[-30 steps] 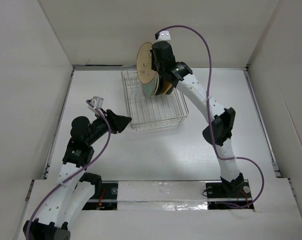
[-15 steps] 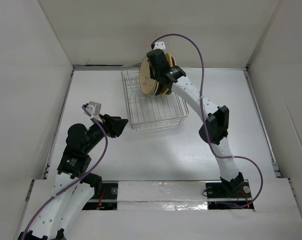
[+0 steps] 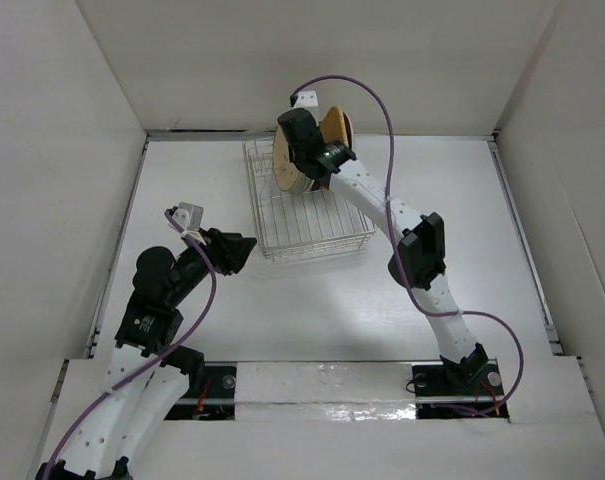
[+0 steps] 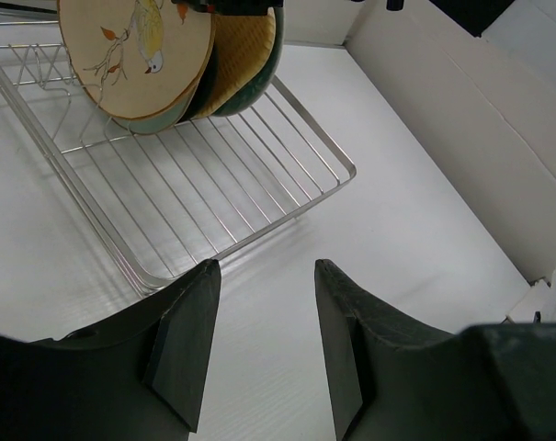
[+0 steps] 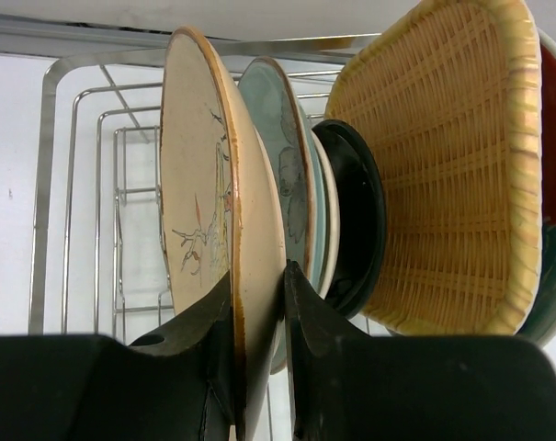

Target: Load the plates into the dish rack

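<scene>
My right gripper (image 3: 300, 140) is shut on the rim of the tan floral plate (image 3: 285, 165) and holds it upright on edge over the back of the dish rack (image 3: 312, 215). In the right wrist view the fingers (image 5: 257, 276) pinch the tan plate (image 5: 204, 184). Beside it stand the pale green plate (image 5: 291, 156), the small black plate (image 5: 360, 211), the orange-tan square plate (image 5: 443, 156) and the red-and-teal plate (image 5: 555, 184). My left gripper (image 3: 237, 247) is open and empty, left of the rack's front corner. The left wrist view shows the left gripper (image 4: 264, 266), the rack (image 4: 222, 184) and the tan plate (image 4: 135, 55).
White walls enclose the table (image 3: 452, 290) on the left, back and right. The rack stands near the back wall, its front half bare wire. The right arm's elbow (image 3: 422, 250) hangs right of the rack.
My right gripper has carried the tan plate left and down, next to the other plates in the rack. My left arm drew back slightly, then stayed still.
</scene>
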Tool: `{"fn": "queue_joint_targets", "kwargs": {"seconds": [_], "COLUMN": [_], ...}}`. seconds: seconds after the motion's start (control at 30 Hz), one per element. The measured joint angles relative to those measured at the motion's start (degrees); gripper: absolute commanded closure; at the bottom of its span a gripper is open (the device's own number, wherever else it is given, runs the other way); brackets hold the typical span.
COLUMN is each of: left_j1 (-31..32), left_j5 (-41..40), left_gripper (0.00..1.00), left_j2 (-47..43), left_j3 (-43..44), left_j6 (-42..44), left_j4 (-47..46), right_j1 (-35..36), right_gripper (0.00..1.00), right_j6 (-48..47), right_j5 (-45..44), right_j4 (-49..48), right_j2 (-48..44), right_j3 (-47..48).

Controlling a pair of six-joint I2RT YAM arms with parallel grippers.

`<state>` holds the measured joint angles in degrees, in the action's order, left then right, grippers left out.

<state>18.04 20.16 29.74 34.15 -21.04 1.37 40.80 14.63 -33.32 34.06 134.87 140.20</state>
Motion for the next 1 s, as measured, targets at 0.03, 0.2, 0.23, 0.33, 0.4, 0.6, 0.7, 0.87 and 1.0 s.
{"fn": "queue_joint_targets", "kwargs": {"seconds": [0.03, 0.2, 0.23, 0.33, 0.4, 0.6, 0.7, 0.87, 1.0], "left_j1": [0.0, 0.0, 0.0, 0.0, 0.0, 0.0, 0.0, 0.0, 0.0], "left_j5": [-0.1, -0.1, -0.1, -0.1, -0.1, -0.1, -0.1, -0.3, -1.2], "left_gripper": [0.57, 0.57, 0.57, 0.57, 0.57, 0.57, 0.57, 0.56, 0.52], "left_j2": [0.0, 0.1, 0.1, 0.1, 0.2, 0.7, 0.9, 0.9, 0.9], "left_j3": [0.0, 0.0, 0.0, 0.0, 0.0, 0.0, 0.0, 0.0, 0.0], "left_j6": [0.0, 0.0, 0.0, 0.0, 0.0, 0.0, 0.0, 0.0, 0.0], "left_j4": [0.0, 0.2, 0.2, 0.2, 0.2, 0.2, 0.2, 0.2, 0.2], "right_j1": [0.3, 2.9, 3.5, 5.4, 6.4, 7.7, 7.6, 7.3, 7.6], "right_gripper": [1.0, 1.0, 1.0, 1.0, 1.0, 0.99, 0.79, 0.33, 0.18], "right_j6": [-0.3, -2.1, -2.5, -3.2, -3.4, -4.0, -4.6, -4.4, -4.2], "right_j5": [-0.9, -7.0, -8.5, -13.2, -15.5, -16.2, -15.6, -14.1, -11.6], "right_j4": [-0.2, -1.9, -2.3, -3.4, -4.5, -8.9, -12.1, -16.7, -17.8], "right_j2": [0.5, 2.8, 3.0, 3.9, 4.5, 6.2, 6.3, 5.9, 4.2], "right_j3": [0.5, 2.3, 2.4, 2.6, 2.3, -1.6, -3.3, -8.0, -13.9]}}
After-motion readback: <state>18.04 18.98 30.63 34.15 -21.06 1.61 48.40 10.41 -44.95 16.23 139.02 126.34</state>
